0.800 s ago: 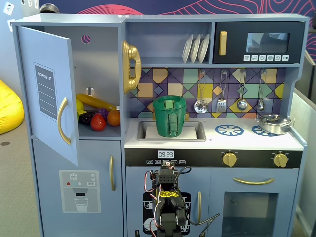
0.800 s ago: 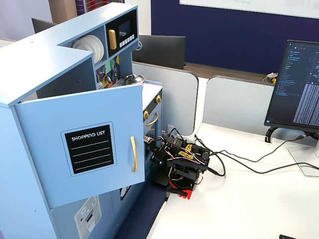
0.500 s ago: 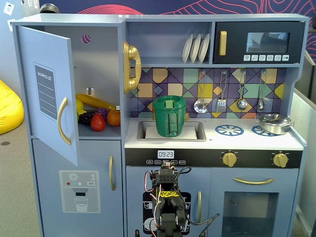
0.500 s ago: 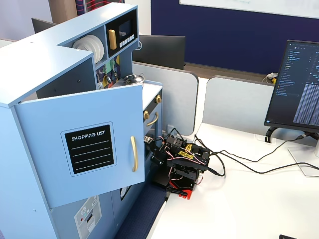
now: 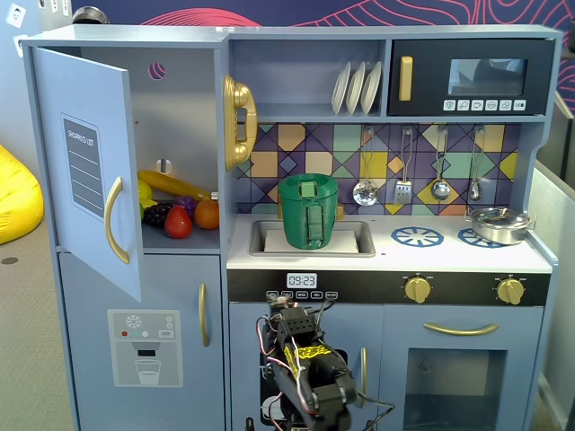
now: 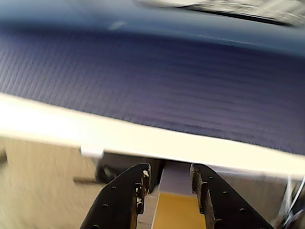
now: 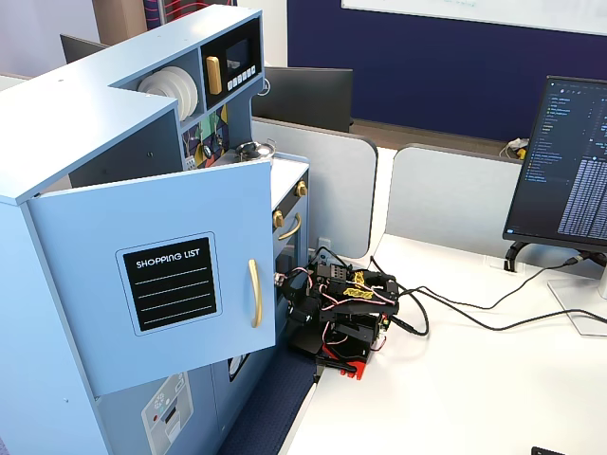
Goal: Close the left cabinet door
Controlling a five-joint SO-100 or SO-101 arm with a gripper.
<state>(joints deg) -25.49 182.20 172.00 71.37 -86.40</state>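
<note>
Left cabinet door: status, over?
Gripper empty, jaws slightly apart, arm folded low at the cabinet base. Left cabinet door wide open, untouched. Toy fruit sits inside on the shelf; nothing seen blocking the swing.

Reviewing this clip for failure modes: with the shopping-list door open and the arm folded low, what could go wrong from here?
1. The left cabinet door stands wide open while the gripper sits low, well under its gold handle; a rising arm might strike the door's lower edge.
2. Toy fruit lies near the shelf front and might block closing.
</note>
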